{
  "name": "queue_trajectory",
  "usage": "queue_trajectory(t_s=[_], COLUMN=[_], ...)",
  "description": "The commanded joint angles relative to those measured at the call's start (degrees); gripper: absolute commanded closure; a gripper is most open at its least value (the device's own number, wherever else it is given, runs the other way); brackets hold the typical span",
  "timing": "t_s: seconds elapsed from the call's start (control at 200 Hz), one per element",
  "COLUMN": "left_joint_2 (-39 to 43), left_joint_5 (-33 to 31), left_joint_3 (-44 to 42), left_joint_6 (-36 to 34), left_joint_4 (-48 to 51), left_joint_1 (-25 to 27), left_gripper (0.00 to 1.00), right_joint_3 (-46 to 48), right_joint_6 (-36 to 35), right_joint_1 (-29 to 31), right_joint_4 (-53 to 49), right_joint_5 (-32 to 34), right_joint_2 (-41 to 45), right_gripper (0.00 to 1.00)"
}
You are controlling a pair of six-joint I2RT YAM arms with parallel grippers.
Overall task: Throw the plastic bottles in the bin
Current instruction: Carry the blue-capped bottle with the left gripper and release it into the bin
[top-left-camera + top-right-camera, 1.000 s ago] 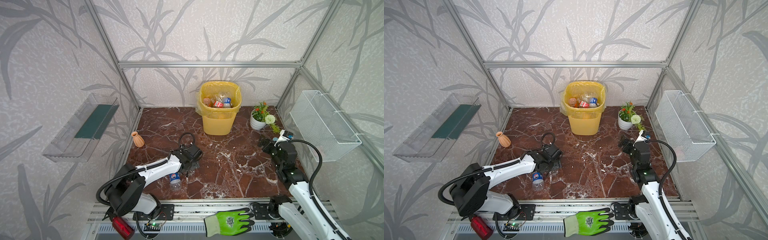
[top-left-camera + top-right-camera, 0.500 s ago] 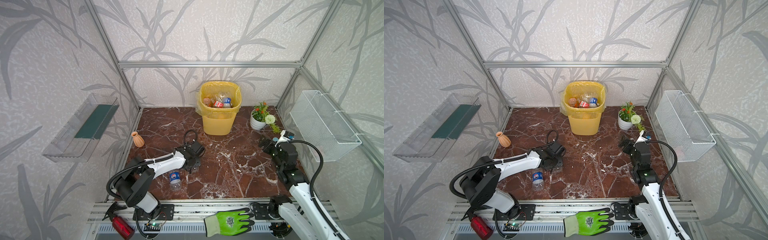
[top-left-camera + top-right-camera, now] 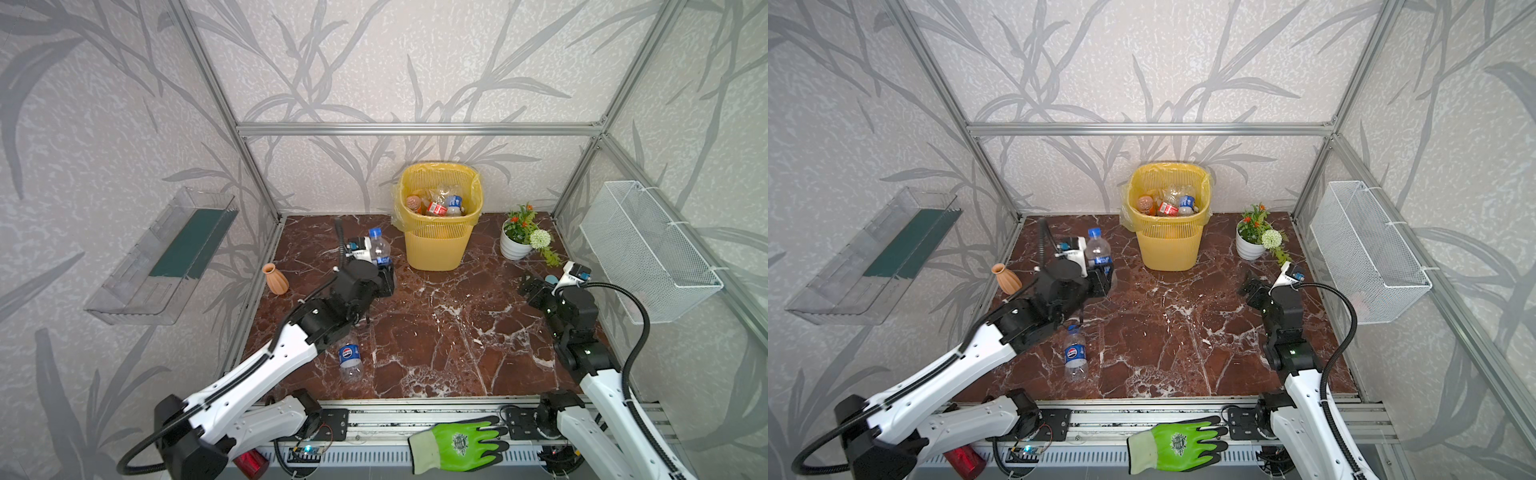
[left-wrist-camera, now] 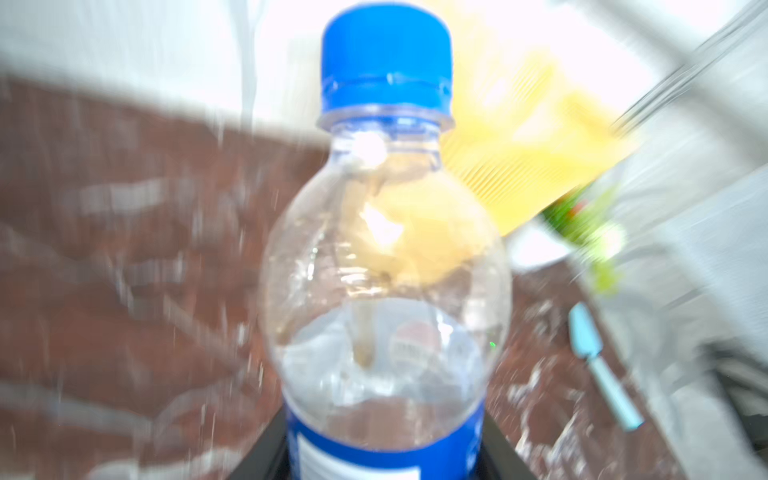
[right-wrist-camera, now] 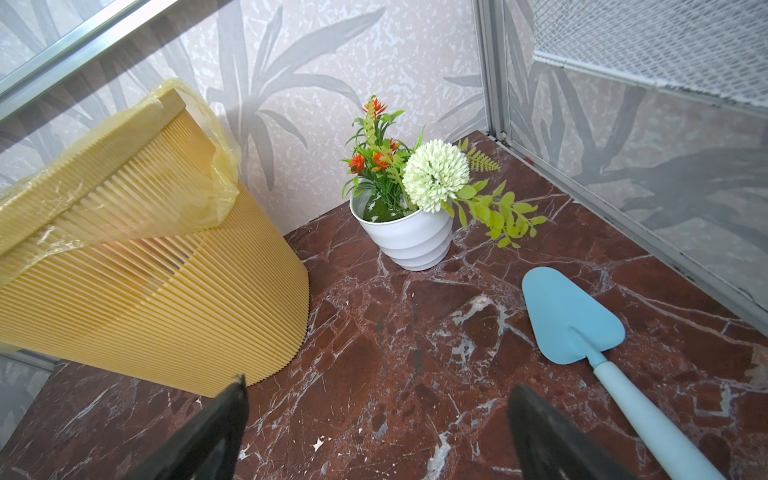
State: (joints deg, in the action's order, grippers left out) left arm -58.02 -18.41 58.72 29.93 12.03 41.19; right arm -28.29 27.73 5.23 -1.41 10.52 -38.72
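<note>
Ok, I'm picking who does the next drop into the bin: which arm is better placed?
Left. The left gripper is shut on a bottle, held upright close beside the bin. The right gripper is open and holds nothing, over by the flower pot.

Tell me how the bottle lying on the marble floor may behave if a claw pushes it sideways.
The lying bottle is round and rests on its side, so it would probably roll. It looks clear and empty, so it is likely light and skids easily. Its clear plastic wall may dent under a firm squeeze.
</note>
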Motion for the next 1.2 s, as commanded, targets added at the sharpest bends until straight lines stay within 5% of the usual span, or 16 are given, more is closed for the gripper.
queue_trajectory(t_s=[0.0,0.2,0.355,0.53,0.685,0.89,1.2], left_joint_2=[0.7,-10.3,-27.9,-44.6,-50.1,-41.2,-22.9], left_joint_5=[-3.5,6.7,13.7,13.1,11.3,15.7,9.2], left_joint_3=[5.4,18.6,36.1,50.9,64.8,57.6,32.2], left_joint_6=[-17.9,-27.7,-22.8,-18.5,-19.3,-21.9,-21.7], left_joint_4=[-12.2,-20.3,-9.8,-1.8,10.0,3.6,-7.7], left_joint_1=[-0.7,-1.4,-4.3,-5.9,-6.2,-5.8,-5.5], left_gripper=[0.58,0.6,0.59,0.23,0.06,0.01,0.01], right_joint_3=[0.3,0.4,0.4,-0.2,-1.0,-0.6,-1.5], right_joint_6=[-1.0,-2.1,-2.1,-2.1,-3.0,-2.5,-2.1], right_joint_1=[-0.3,-0.3,-0.3,-0.3,-0.4,-0.4,-0.4], right_joint_4=[-0.8,-2.5,-2.8,-3.5,-5.4,-5.5,-2.7], right_joint_5=[1.4,2.8,2.5,2.3,2.3,1.0,-1.3], right_joint_2=[1.7,4.0,4.5,5.1,6.6,6.7,3.9], right_gripper=[0.03,0.03,0.03,0.03,0.02,0.02,0.02])
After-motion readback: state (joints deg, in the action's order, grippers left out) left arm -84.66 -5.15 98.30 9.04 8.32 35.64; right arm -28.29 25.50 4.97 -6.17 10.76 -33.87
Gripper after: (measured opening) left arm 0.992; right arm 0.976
